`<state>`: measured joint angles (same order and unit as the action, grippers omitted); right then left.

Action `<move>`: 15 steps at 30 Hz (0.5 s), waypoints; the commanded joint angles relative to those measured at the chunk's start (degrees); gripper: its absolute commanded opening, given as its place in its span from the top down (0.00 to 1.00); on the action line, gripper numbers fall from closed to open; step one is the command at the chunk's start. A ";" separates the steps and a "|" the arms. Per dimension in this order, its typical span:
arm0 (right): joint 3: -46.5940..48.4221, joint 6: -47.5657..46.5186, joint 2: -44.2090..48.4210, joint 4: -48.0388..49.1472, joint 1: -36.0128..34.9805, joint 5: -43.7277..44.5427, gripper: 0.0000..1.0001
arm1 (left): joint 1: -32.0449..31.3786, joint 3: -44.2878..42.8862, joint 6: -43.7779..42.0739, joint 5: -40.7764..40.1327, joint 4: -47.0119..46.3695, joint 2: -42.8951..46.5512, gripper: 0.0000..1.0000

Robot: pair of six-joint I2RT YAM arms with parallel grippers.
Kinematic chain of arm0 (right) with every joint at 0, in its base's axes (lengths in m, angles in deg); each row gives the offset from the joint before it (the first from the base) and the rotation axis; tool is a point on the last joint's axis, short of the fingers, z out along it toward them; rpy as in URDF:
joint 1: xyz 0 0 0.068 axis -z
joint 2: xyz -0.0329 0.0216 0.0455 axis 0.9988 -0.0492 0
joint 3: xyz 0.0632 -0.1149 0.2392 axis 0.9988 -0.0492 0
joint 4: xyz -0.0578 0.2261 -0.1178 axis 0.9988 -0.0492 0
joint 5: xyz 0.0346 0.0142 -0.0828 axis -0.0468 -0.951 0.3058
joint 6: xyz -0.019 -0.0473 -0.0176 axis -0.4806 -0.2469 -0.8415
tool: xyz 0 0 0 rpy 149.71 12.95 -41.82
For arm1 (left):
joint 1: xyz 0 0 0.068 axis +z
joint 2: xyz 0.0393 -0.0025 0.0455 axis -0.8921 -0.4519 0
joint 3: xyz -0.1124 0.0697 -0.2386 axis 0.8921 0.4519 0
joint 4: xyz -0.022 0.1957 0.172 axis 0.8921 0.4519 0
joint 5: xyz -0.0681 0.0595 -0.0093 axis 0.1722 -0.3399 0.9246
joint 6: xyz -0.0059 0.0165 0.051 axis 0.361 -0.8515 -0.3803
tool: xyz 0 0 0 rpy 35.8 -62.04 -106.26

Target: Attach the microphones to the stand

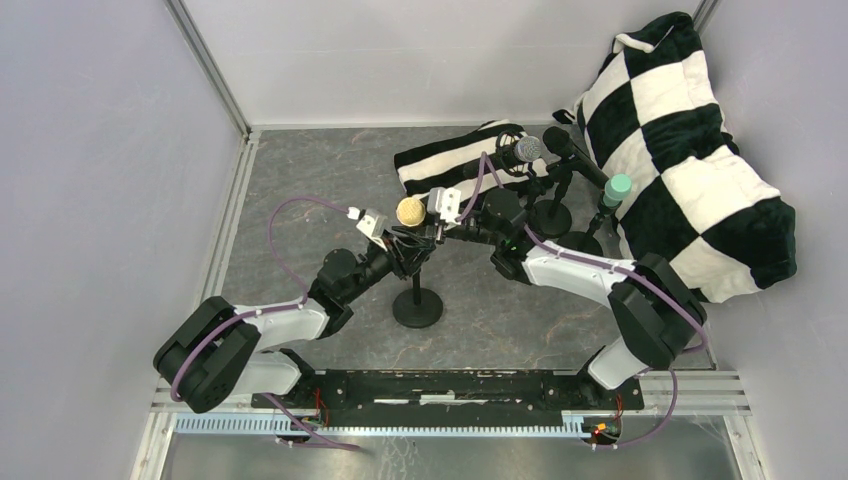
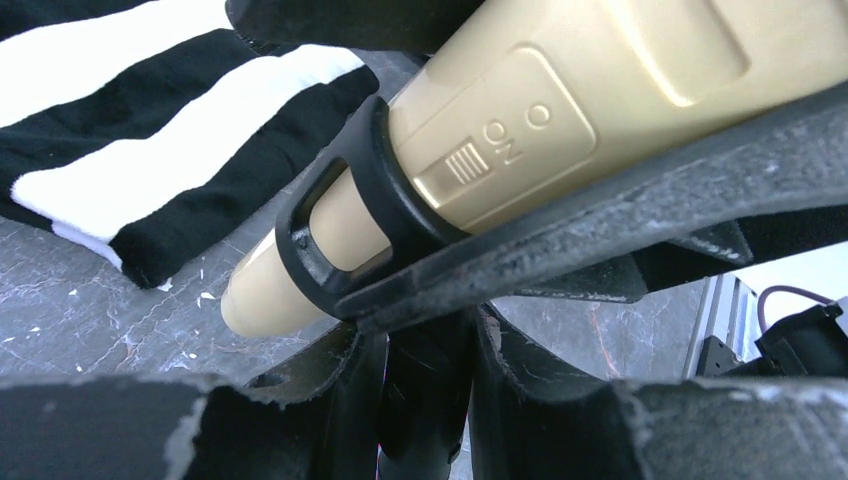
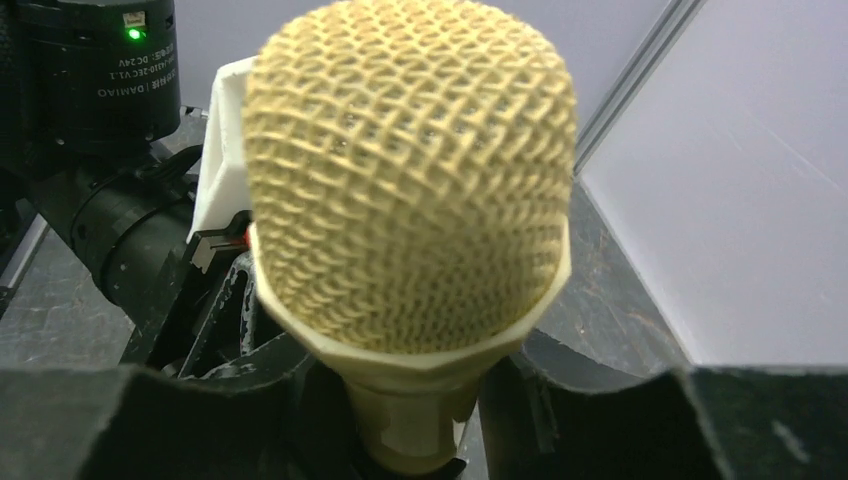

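The cream-yellow microphone (image 1: 408, 211) sits in the black clip (image 2: 340, 230) of the front stand (image 1: 417, 305). Its gold body with an ON switch (image 2: 600, 90) passes through the clip ring, and its mesh head (image 3: 410, 170) fills the right wrist view. My left gripper (image 1: 405, 250) is shut on the stand's black post just under the clip (image 2: 428, 400). My right gripper (image 1: 437, 228) is opening around the microphone's body just below the head (image 3: 415, 420). The silver mesh microphone (image 1: 530, 150), the black microphone (image 1: 572, 148) and the mint green one (image 1: 617, 188) stand on stands at the back right.
A black-and-white striped cloth (image 1: 460, 155) lies behind the front stand and shows in the left wrist view (image 2: 150, 150). A large checkered cushion (image 1: 690, 150) fills the right side. Grey walls enclose the table; the back stands' round bases (image 1: 550, 215) are close to my right arm.
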<state>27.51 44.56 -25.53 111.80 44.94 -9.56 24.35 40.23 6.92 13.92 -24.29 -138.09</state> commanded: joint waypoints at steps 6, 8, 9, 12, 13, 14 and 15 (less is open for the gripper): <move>-3.82 0.48 5.59 -20.47 2.44 2.22 0.39 | -0.71 0.04 -1.57 1.69 -1.06 2.33 0.98; -4.66 0.69 8.36 -20.04 2.33 2.21 0.36 | -0.63 0.27 -1.47 0.81 -0.94 2.41 0.98; -5.18 0.79 9.87 -19.87 2.38 2.19 0.35 | -0.62 0.39 -1.43 0.37 -0.94 2.37 0.98; -7.30 0.44 14.30 -19.89 2.37 1.49 0.33 | -0.66 0.51 -1.45 -0.86 -0.32 2.49 0.98; -8.06 0.08 16.03 -20.13 2.34 1.06 0.32 | -0.60 0.58 -1.48 -1.21 -0.18 2.52 0.98; -8.68 -0.28 17.31 -20.48 2.37 0.86 0.32 | -0.59 0.67 -1.54 -1.45 -0.24 2.56 0.98; -9.52 -0.50 18.96 -20.90 2.37 0.63 0.32 | -0.66 0.76 -1.64 -1.71 -0.23 2.51 0.98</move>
<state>20.56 44.97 -12.03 95.50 47.22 -7.98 23.48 40.69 5.06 14.86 -23.76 -136.97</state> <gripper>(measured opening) 0.678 0.373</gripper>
